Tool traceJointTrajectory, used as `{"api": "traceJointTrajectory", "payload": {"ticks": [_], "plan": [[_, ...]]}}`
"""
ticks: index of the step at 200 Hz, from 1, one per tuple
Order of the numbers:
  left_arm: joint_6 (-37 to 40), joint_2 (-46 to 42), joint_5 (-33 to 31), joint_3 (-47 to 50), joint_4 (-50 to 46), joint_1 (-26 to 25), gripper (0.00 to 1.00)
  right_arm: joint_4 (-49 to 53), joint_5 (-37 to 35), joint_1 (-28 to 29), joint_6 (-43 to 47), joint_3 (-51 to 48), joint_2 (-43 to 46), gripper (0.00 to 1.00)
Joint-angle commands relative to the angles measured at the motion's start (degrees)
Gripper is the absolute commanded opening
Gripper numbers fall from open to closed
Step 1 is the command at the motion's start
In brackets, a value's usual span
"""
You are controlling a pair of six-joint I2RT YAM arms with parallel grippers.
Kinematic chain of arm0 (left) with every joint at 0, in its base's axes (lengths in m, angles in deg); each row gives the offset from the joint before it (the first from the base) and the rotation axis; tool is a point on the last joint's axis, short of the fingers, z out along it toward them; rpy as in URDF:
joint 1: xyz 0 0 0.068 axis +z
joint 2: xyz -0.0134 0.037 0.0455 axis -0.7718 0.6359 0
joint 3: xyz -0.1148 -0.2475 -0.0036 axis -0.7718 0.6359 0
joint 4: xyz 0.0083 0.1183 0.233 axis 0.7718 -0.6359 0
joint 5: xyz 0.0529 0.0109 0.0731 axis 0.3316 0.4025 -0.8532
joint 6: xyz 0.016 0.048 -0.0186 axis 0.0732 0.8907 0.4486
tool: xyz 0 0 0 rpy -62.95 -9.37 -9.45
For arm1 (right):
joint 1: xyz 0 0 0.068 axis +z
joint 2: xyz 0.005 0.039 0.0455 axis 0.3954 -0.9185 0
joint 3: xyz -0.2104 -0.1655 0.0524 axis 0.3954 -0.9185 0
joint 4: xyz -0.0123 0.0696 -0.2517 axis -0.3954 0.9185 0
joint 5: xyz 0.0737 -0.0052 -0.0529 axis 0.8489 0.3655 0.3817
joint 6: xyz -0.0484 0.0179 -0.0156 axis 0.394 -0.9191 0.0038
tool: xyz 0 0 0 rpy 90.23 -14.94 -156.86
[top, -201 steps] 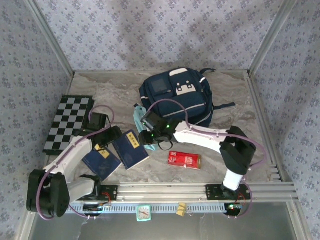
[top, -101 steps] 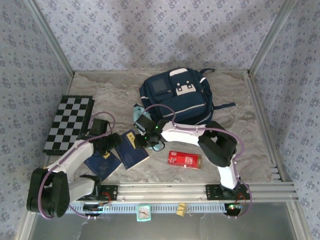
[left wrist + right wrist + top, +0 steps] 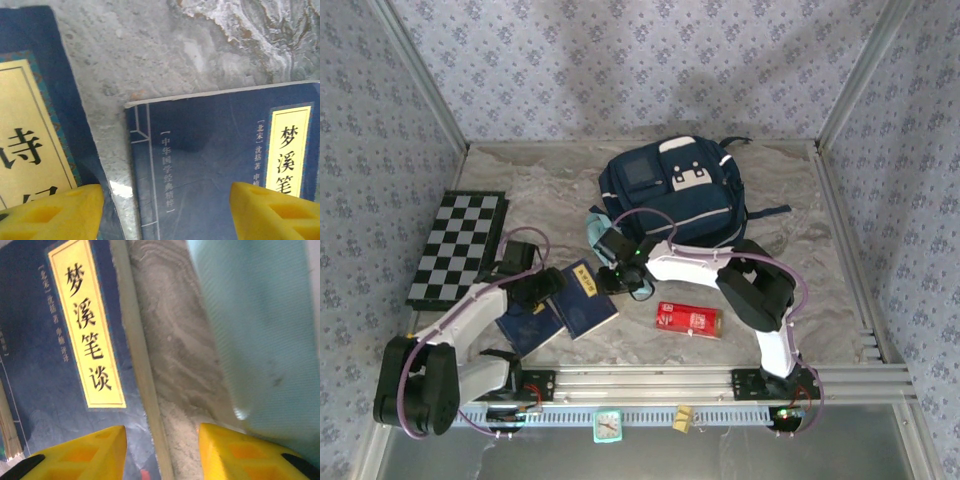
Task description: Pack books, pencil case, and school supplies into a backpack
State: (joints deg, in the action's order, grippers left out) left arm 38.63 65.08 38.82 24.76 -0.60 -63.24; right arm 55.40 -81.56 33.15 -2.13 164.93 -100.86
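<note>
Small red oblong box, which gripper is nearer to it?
Right. The right gripper hovers just left of the red box, over a navy paperback's edge; the left gripper is farther left, past that paperback.

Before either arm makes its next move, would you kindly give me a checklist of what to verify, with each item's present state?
1. Left end effector open, empty: ok; its fingers span the gap between the left navy book and the right navy book.
2. Right end effector open, empty: ok; it sits over the right navy book's edge, beside the pencil case.
3. One end effector per book: not ok; the left one is over both navy books.
4. Backpack mouth open: cannot tell; it lies front-up.
5. Red box clear of both arms: ok.
</note>
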Motion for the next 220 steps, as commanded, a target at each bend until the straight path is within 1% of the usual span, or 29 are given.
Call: {"api": "traceJointTrajectory", "payload": {"ticks": [1,16,29,41,60,68,82,93,108,121,150,184,208,220], "plan": [[-0.94,1.58,2.64,-0.55,3.37,0.16,0.68,2.37,0.43,0.94,-0.57,2.23,-1.04,0.45],[-0.95,2.33,2.75,-0.81,3.56,0.08,0.68,2.96,0.49,1.03,-0.66,3.5,-2.55,0.48],[-0.8,2.54,3.76,-1.18,3.83,0.08,0.67,3.08,0.68,0.95,-0.58,4.23,-3.41,0.49],[-0.72,1.7,4.07,-2.28,1.55,-0.24,0.66,2.98,0.86,0.87,-0.59,4.78,-3.85,0.5],[-1.05,-1.41,-2.16,-3.78,-3.33,-1.8,0.68,3.64,0.85,0.77,-0.29,5.92,-4.86,0.52],[-1.53,-2.15,-3.15,-3.8,-3.96,-1.77,0.68,3.83,0.91,0.69,-0.18,6.11,-5.22,0.52],[-2.28,-1.85,-2.25,-3.82,-3.57,-2.17,0.7,3.91,0.72,0.6,-0.21,6.12,-5.55,0.52],[-3.18,-0.6,-1.67,-4.37,-2.58,-3.5,0.7,4.09,0.42,0.43,-0.23,5.66,-5.34,0.52],[-4.98,1.05,-2.5,-4.82,-1.93,-5.86,0.71,3.69,0.14,0.12,-0.47,4.54,-4.68,0.52],[-6.56,1.79,-2.66,-3.87,0.23,-6.72,0.7,3.54,-0.1,-0.03,-0.48,4.08,-4.15,0.53],[-6.82,3.01,-5.86,-2.38,-0.82,-6.76,0.7,3.87,-0.56,-0.09,-0.29,3.67,-3.66,0.52],[-6.42,3.33,-6.69,-0.35,-2.05,-5.44,0.71,3.4,0.47,0.06,-0.32,3.79,-3.53,0.53],[-5.81,2.82,-6.1,2.5,-0.53,-4.95,0.75,3.17,1.17,0.32,-0.31,4.18,-3.58,0.54],[-5.05,3.38,-5.99,3.16,-1.62,-2.93,0.77,3.28,1.37,0.5,-0.4,4.33,-3.7,0.55]]}}
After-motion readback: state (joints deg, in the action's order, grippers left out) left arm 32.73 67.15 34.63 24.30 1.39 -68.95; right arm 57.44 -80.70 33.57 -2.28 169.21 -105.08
